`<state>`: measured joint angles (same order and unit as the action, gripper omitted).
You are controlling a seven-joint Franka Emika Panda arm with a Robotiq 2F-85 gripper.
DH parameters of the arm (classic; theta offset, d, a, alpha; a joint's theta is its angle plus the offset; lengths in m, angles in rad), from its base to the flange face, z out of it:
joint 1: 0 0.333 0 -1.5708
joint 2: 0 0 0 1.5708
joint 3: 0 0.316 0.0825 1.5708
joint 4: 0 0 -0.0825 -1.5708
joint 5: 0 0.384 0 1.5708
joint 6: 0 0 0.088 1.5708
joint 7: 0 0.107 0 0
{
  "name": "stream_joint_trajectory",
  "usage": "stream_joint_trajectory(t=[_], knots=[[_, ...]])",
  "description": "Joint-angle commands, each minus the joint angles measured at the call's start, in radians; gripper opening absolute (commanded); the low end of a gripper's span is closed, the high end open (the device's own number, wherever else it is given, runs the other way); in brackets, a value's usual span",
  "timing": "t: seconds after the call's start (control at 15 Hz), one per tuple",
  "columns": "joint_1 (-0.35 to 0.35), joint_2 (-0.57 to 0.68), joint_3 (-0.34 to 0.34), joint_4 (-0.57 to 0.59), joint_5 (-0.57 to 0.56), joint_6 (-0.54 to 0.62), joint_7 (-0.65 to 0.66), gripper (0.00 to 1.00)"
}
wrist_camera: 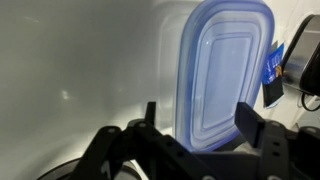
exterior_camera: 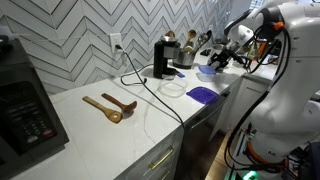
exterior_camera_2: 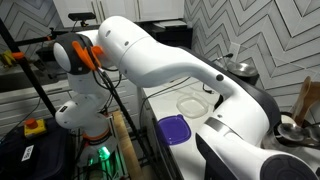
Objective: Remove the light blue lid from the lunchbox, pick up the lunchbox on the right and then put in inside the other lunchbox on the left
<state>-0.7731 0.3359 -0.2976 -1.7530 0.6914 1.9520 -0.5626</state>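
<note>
Wide-spread gripper [wrist_camera: 198, 125], holding nothing. Between its 2 fingers [wrist_camera: 148, 118] in the wrist view, the light blue lid [wrist_camera: 222, 75], right finger overlapping its edge (contact impossible to tell). In an exterior view, at the far right end of the counter [exterior_camera: 90, 125], just beyond the purple lid [exterior_camera: 203, 94].

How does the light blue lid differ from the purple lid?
Colour: the light blue lid is pale sky-blue; the purple lid is darker violet. Place: the purple lid lies flat on the counter, apart from the gripper; the light blue lid shows between its spread fingers in the wrist view. Both are flat, rounded plastic lids.
</note>
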Motion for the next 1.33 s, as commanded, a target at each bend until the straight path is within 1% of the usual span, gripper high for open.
stream_joint_trajectory(t=[0.0,0.07,0.13,0.27,0.33,0.47,0.67,0.8,0.87,1.0,1.07,1.27], knots=[[-0.022,0.021,0.011,0.020,0.021,-0.021,-0.034,0.81],[-0.021,0.021,0.011,0.020,0.021,-0.021,-0.037,0.63],[-0.022,0.021,0.012,0.020,0.022,-0.022,-0.039,0.63],[-0.022,0.021,0.012,0.020,0.022,-0.022,-0.041,0.48],[-0.022,0.021,0.013,0.020,0.022,-0.023,-0.043,0.38],[-0.022,0.020,0.013,0.020,0.021,-0.024,-0.044,0.25],[-0.021,0.013,0.013,0.017,0.015,-0.030,-0.044,0.02],[-0.019,0.009,0.012,0.016,0.007,-0.035,-0.039,0.00],[-0.017,0.006,0.011,0.015,0.004,-0.033,-0.038,0.03],[-0.015,0.002,0.012,0.012,0.005,-0.031,-0.036,0.01],[-0.015,-0.003,0.013,0.010,0.007,-0.032,-0.036,0.02],[-0.008,-0.023,0.016,0.000,0.008,-0.029,-0.036,0.02]])
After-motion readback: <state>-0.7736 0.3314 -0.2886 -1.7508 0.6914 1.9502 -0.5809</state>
